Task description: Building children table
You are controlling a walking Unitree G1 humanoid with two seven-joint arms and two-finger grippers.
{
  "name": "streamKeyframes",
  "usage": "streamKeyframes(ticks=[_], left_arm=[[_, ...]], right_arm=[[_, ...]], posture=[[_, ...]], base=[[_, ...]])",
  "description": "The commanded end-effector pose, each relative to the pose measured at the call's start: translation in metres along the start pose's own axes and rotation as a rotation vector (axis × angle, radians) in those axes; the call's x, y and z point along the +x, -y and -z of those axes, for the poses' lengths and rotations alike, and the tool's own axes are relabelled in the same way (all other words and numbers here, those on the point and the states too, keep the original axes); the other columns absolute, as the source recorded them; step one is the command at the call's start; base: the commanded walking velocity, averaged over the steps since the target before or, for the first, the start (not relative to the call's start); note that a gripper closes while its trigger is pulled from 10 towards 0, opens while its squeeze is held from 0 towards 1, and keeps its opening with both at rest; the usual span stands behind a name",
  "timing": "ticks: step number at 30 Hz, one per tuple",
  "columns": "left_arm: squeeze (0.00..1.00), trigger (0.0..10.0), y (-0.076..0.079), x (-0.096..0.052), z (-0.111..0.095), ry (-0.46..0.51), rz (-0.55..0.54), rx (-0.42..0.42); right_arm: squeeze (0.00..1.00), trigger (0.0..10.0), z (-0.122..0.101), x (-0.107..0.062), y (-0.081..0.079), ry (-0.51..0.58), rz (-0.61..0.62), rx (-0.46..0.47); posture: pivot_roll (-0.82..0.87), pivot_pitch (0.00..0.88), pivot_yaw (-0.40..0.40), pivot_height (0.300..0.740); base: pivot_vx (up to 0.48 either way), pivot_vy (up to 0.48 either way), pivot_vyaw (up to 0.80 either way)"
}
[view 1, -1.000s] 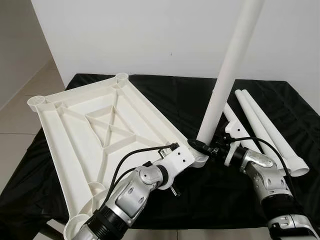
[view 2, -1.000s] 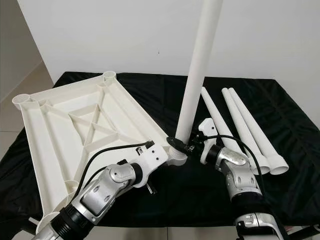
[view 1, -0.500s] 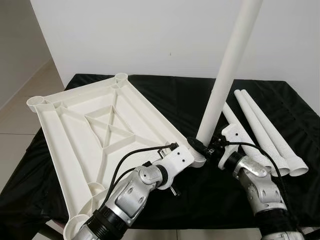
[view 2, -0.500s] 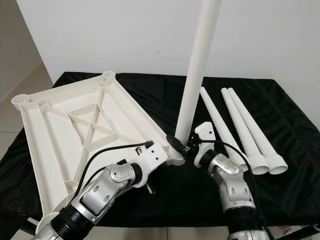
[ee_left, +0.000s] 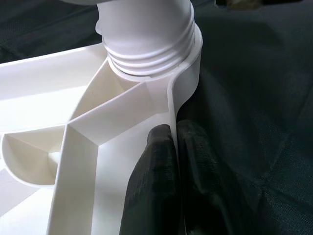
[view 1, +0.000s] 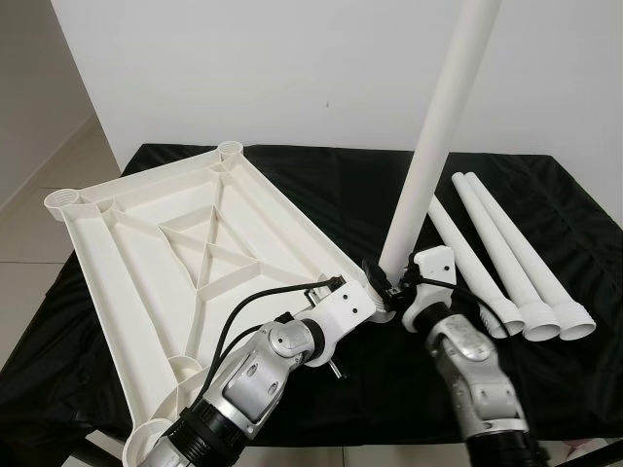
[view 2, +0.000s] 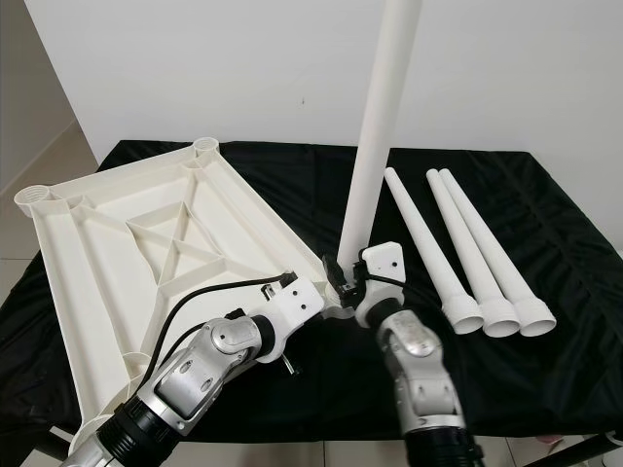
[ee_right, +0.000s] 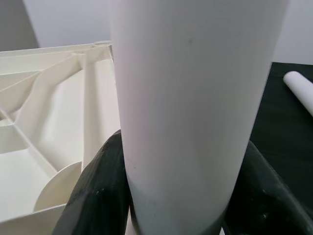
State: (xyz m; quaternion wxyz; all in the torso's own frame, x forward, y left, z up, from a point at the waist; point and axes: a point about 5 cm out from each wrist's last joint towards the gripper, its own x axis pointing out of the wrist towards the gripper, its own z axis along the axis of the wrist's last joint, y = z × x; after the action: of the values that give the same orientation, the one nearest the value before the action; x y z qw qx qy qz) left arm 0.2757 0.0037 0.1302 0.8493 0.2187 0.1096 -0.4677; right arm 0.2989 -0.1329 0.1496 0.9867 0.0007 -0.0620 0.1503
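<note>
Left eye view, left fingers pinching tabletop rim, right fingers clasping upright leg, three spare legs alongside

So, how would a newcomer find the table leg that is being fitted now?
Look at the black cloth-covered table, then the upturned white plastic tabletop. At its near right corner one long white tube leg stands upright, held by the right gripper; the three other legs lie flat.

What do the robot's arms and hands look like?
Both arms are shiny silver metal with rounded joints and black ribbed cuffs lower down. Each wrist has a white plastic block. A black cable loops over the left arm; another runs along the right arm. The fingers are thick, black and slightly textured.
</note>
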Motion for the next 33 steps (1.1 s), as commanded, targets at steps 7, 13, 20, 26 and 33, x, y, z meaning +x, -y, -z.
streamKeyframes(ticks=[7, 13, 20, 26, 33], left_arm=[[0.00, 10.0, 0.010, 0.003, 0.001, -0.008, 0.049, 0.016], [0.00, 10.0, 0.009, 0.003, 0.002, -0.011, 0.049, 0.017], [0.00, 10.0, 0.008, 0.002, 0.002, -0.013, 0.044, 0.014], [0.00, 10.0, 0.007, 0.001, 0.002, -0.015, 0.038, 0.013], [0.00, 10.0, 0.006, 0.001, 0.002, -0.016, 0.035, 0.014]], right_arm=[[0.00, 10.0, -0.009, 0.001, -0.027, 0.033, 0.091, 0.033], [0.00, 10.0, -0.008, 0.003, -0.026, 0.021, 0.130, 0.051], [1.00, 10.0, -0.011, 0.003, -0.023, 0.031, 0.119, 0.073], [1.00, 10.0, -0.013, 0.004, -0.021, 0.039, 0.130, 0.061], [0.00, 10.0, -0.015, 0.002, -0.021, 0.050, 0.006, 0.086]], posture=[[-0.14, 0.028, 0.020, 0.740], [-0.14, 0.030, 0.025, 0.740], [-0.13, 0.041, 0.023, 0.740], [-0.13, 0.039, 0.022, 0.740], [-0.13, 0.038, 0.023, 0.740]], base=[[0.000, 0.000, 0.00], [0.000, 0.000, 0.00], [0.000, 0.000, 0.00], [0.000, 0.000, 0.00], [0.000, 0.000, 0.00]])
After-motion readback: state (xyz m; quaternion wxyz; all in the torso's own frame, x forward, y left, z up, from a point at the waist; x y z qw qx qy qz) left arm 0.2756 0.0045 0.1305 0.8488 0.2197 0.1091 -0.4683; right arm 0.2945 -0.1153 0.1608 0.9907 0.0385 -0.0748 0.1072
